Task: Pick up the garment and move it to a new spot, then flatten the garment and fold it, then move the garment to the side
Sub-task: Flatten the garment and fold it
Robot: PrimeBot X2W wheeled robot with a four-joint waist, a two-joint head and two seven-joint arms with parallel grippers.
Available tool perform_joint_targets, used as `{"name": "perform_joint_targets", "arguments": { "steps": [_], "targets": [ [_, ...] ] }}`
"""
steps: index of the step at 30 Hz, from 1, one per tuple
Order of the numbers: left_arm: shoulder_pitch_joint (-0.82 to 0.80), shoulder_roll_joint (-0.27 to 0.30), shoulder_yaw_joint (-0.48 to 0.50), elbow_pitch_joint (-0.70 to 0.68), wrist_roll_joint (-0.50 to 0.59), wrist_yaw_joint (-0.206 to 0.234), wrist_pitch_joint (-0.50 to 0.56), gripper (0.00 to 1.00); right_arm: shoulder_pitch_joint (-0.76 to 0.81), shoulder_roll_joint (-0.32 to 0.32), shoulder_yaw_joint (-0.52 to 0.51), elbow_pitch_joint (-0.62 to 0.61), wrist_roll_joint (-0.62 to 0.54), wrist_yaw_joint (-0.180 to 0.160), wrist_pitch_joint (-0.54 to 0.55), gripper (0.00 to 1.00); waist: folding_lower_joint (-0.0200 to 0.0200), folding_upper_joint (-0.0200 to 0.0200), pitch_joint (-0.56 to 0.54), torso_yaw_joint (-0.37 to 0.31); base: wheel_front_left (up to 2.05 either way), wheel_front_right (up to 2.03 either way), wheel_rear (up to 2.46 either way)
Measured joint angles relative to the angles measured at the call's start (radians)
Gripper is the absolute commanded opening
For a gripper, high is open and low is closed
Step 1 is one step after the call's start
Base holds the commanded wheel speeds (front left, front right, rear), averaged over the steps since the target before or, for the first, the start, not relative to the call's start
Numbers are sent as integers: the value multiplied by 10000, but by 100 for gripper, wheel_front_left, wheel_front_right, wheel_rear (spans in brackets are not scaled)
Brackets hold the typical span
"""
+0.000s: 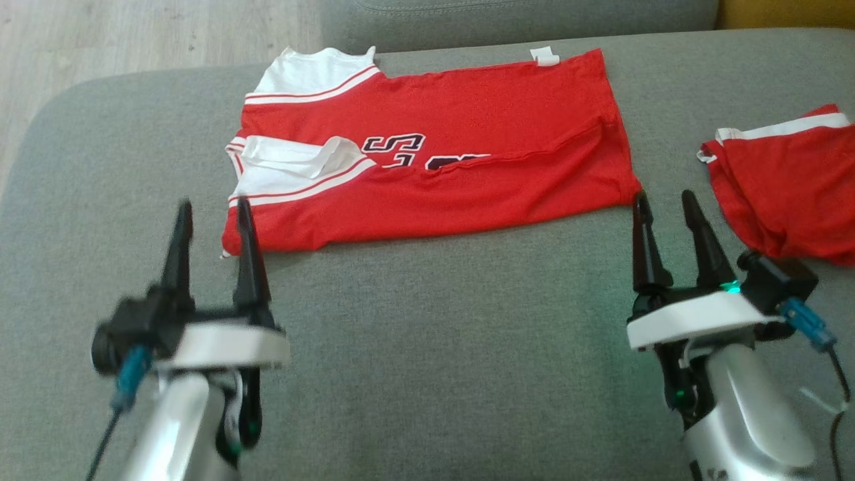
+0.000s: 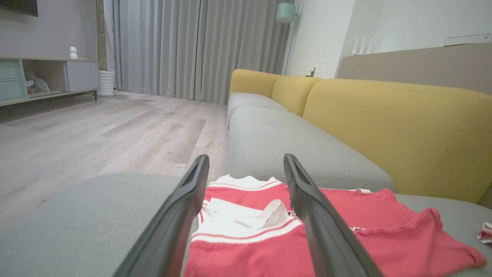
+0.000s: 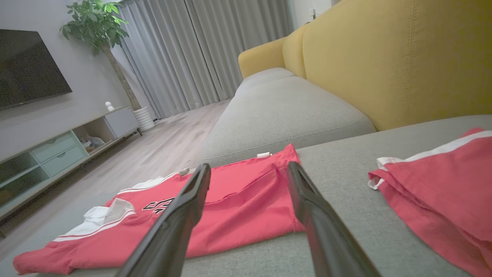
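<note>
Head view. Nearest us, both grippers over the front part of the grey seat cushion [image 1: 427, 361]. Left gripper [image 1: 212, 202]: fingers spread, nothing between them, inner tip at the garment's near left corner; we cannot tell if it touches. Right gripper [image 1: 664, 195]: fingers spread, empty, just off the near right corner.

Garment [image 1: 467, 127], red jersey with white trim, lies mid-cushion toward the back edge. Near long side is folded up over the black lettering. Long axis runs left to right along the cushion, right end angled slightly toward the back edge. White sleeve end points to the left edge, hem to the right. A second red garment [image 1: 781, 187] sits at the cushion's right edge, apart from the first.

Left wrist view. Left gripper [image 2: 245, 157] fingers wide apart, framing the white sleeve flap [image 2: 269, 215], which stands loosely curled.

Right wrist view. Right gripper [image 3: 249, 165] fingers wide apart over the hem end; the second garment [image 3: 442, 192] lies near on the right.

Risks, as we judge them:
- A pinch that catches only the top layer would likely peel the fold open.
- Uneven lift at the two ends could skew or bunch the cloth.
- That loose sleeve flap may flop out.
- Moving it rightward risks landing on the second garment, or snagging it.
</note>
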Motion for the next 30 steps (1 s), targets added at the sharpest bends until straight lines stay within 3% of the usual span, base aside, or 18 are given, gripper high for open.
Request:
{"name": "perform_joint_targets", "arguments": {
  "steps": [7, 20, 30],
  "targets": [
    [592, -184, 562, 499, 665, -612, 2, 100, 297, 25, 257, -537, 184, 0, 0, 100, 2, 0, 142, -47, 0, 0, 0],
    [-1983, 155, 606, 4510, 754, -894, 1005, 100, -150, 25, 742, -1018, 182, 0, 0, 100, 5, 0, 1304, -451, 0, 0, 0],
    [-3130, 401, 568, 6506, 738, -1053, 1866, 100, -320, 25, 846, -1091, 337, 0, 0, 100, 4, 0, 1754, -852, 0, 0, 0]
  ]
}}
